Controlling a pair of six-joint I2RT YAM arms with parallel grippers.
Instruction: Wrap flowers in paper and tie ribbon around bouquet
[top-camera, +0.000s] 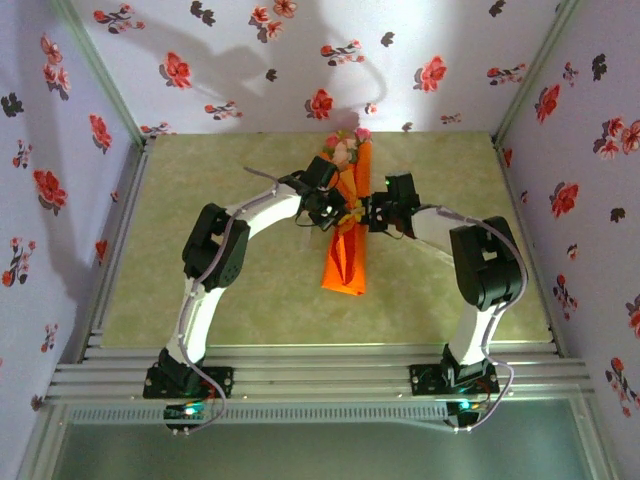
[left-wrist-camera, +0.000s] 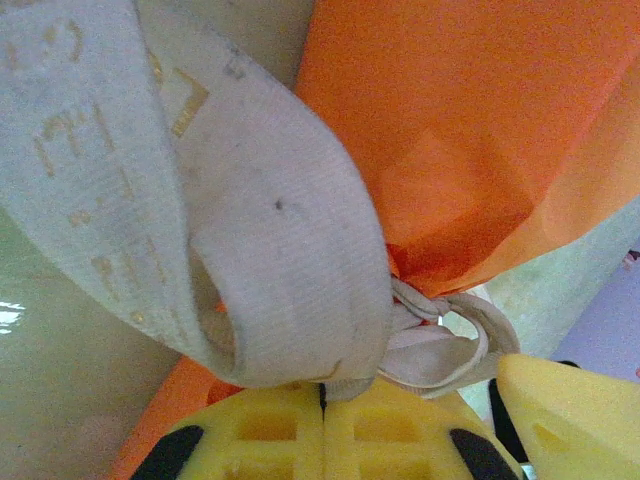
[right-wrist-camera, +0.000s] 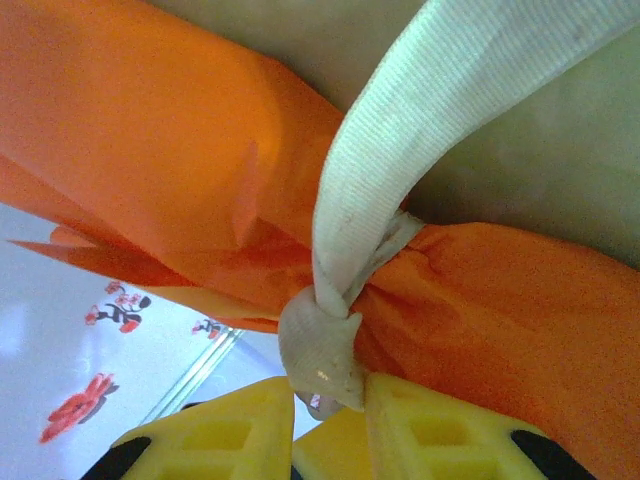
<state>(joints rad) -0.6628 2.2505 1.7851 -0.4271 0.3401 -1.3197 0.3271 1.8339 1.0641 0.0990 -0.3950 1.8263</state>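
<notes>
The pale green table (top-camera: 200, 290) carries the bouquet (top-camera: 347, 255) at its middle. The bouquet lies lengthwise, narrow end toward the near edge and wide end toward the far wall. Its orange paper (left-wrist-camera: 470, 130) is gathered and creased at the waist, where the two arms meet from left and right. The flowers (top-camera: 345, 145), pink and cream, poke out at the far end.

The ribbon (right-wrist-camera: 400, 140) circles the waist of the cone and is drawn into a knot against the paper. One broad band rises away from the knot, and in the left wrist view a wide loop curls just above the fingers.

The left gripper (left-wrist-camera: 322, 400) has its yellow jaws pressed together on a strand of the ribbon. The right gripper (right-wrist-camera: 330, 410) holds its jaws slightly apart, with the ribbon's knotted lump between the tips, not yet gripped.
</notes>
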